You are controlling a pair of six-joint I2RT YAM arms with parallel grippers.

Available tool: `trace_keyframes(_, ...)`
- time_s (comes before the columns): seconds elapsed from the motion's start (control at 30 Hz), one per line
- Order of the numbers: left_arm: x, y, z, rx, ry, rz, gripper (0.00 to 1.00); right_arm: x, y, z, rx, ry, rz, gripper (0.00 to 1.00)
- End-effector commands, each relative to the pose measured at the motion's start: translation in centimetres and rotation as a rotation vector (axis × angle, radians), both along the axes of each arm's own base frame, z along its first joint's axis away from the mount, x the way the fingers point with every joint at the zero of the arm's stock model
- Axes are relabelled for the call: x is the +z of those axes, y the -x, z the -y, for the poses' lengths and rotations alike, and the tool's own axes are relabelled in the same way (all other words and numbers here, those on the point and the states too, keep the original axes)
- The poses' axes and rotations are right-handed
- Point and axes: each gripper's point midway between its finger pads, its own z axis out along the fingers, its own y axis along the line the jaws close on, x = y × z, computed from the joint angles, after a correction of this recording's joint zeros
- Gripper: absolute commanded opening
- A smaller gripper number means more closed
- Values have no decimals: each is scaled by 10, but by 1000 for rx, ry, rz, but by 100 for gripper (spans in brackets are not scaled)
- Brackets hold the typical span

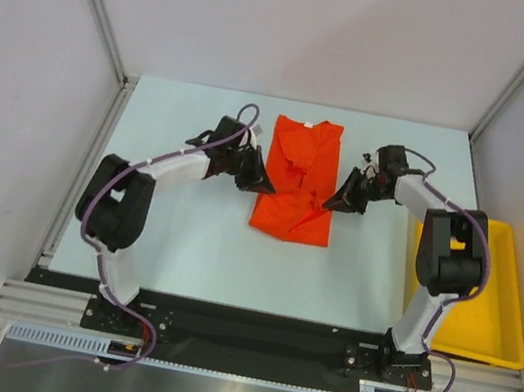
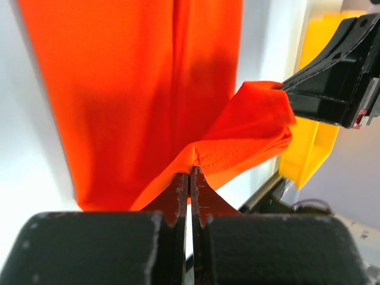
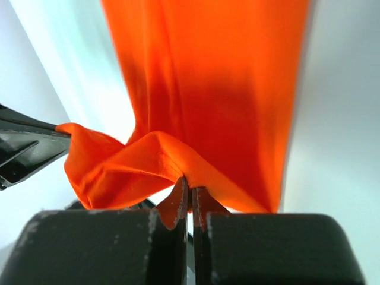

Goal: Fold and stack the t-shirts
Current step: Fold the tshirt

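We see the orange-red t-shirt lying on the pale bench, toward its far middle, with the round neck pointing at the far edge; it runs lengthwise as a fairly narrow strip between the two arms. The left gripper sits at the shirt's left edge near the hem end, and in the left wrist view its fingers are pressed together on a ridge of orange cloth, which is pulled up off the bench. The right gripper sits at the opposite edge; in the right wrist view its fingers are likewise closed tight on a pinch of the fabric, which rises in a fold toward them. Between the two grips the cloth hangs in a loose, creased band; the rest of the shirt lies flat. A yellow tray rests at the bench's right side, well apart from the shirt.
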Motion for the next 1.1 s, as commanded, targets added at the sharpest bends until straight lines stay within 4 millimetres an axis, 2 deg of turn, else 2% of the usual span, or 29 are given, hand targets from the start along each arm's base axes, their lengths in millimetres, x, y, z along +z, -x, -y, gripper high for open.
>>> trace_keyframes(0.0, 8, -40, 1, 2, 21, 17, 0, -5, -26, 9, 19, 18, -44, 0)
trace_keyframes(0.03, 5, -51, -4, 21, 19, 11, 0, -6, -34, 9, 27, 15, -42, 0)
trace_keyframes(0.07, 3, -57, -6, 25, 22, 7, 0, 3, -45, 10, 26, 9, -31, 0)
trace_keyframes(0.13, -4, -74, -9, 36, 33, -9, 0, -3, -55, 11, 29, 6, -38, 0)
trace_keyframes(0.17, -6, -78, -10, 41, 37, -14, 0, 1, -62, 13, 26, 1, -22, 0)
trace_keyframes(0.2, -6, -86, -12, 52, 48, -15, 0, 0, -64, 14, 25, -3, -23, 0)
trace_keyframes(0.27, -14, -91, -11, 47, 62, -32, 0, -4, -69, 14, 26, -20, -30, 0)
trace_keyframes(0.33, -13, -97, -11, 58, 67, -29, 0, -3, -74, 13, 29, -39, -24, 0)
trace_keyframes(0.37, -17, -100, -11, 61, 70, -31, 0, -9, -74, 14, 27, -42, -42, 0)
trace_keyframes(0.57, -28, -108, -7, 56, 98, -50, 2, -11, -85, 15, 11, -66, -34, 1)
trace_keyframes(0.83, -33, -117, -11, 89, 101, -58, 2, -20, -90, 23, 3, -56, -59, 2)
trace_keyframes(1.07, -38, -124, -8, 116, 155, -99, 8, -19, -98, 26, -10, -63, -47, 10)
